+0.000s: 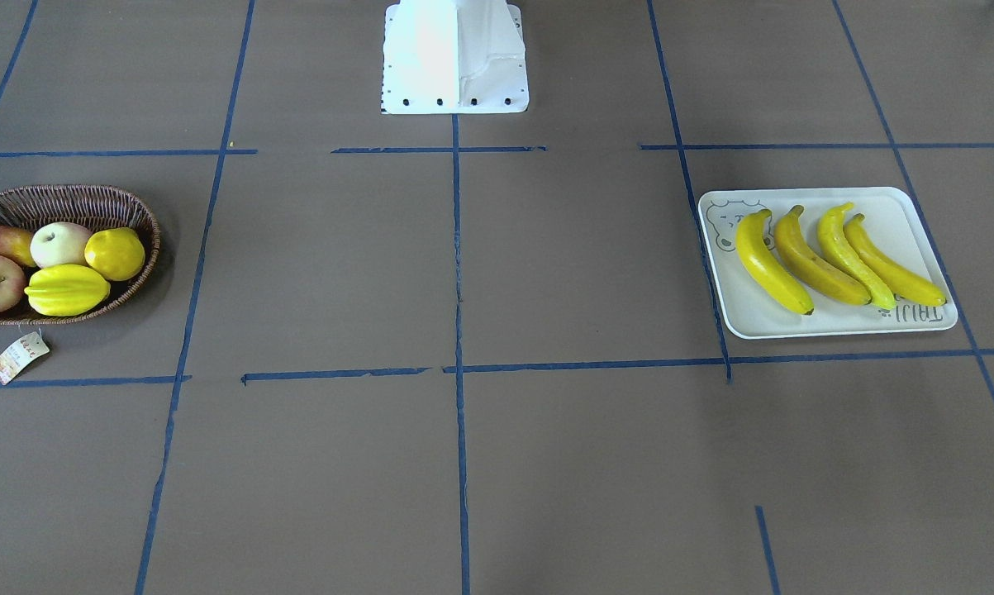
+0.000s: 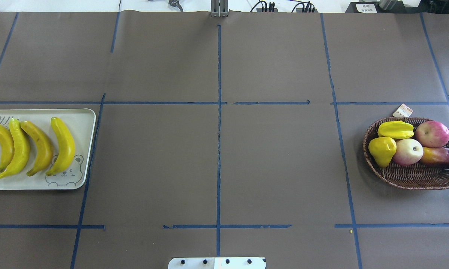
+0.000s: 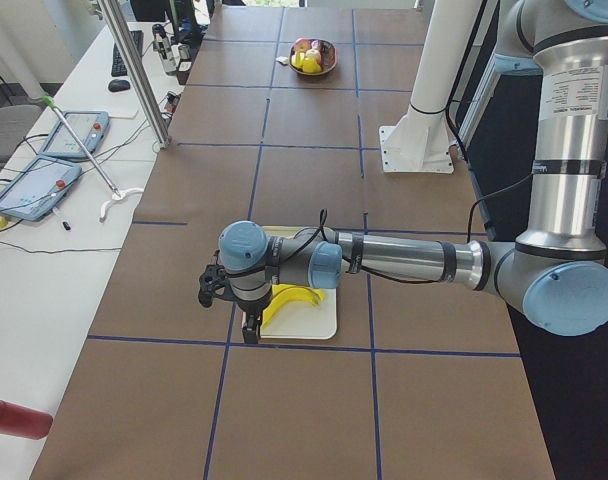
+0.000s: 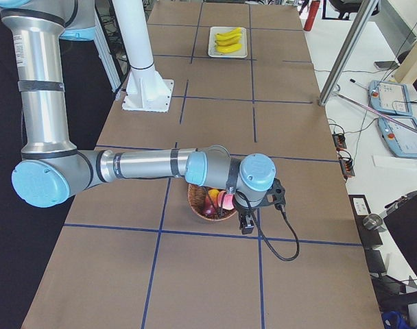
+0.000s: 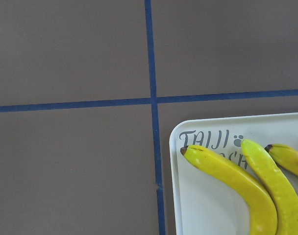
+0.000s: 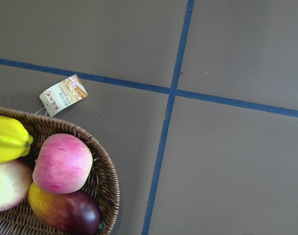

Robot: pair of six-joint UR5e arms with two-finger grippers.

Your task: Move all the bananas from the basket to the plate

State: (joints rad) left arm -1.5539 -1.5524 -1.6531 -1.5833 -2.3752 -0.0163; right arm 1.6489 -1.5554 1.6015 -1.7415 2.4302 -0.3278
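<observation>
Several yellow bananas lie side by side on the cream plate with the bear drawing. Seen from the left wrist, the banana tips rest by a plate corner. The brown wicker basket holds other fruit and no banana shows in it. My left gripper hangs over the near edge of the plate. My right gripper hangs beside the basket. I cannot tell whether either is open or shut.
In the basket lie a star fruit, two apples, a yellow pear and a mango. Its paper tag rests on the table. The white robot base stands mid-table. Teach pendants lie on a side desk.
</observation>
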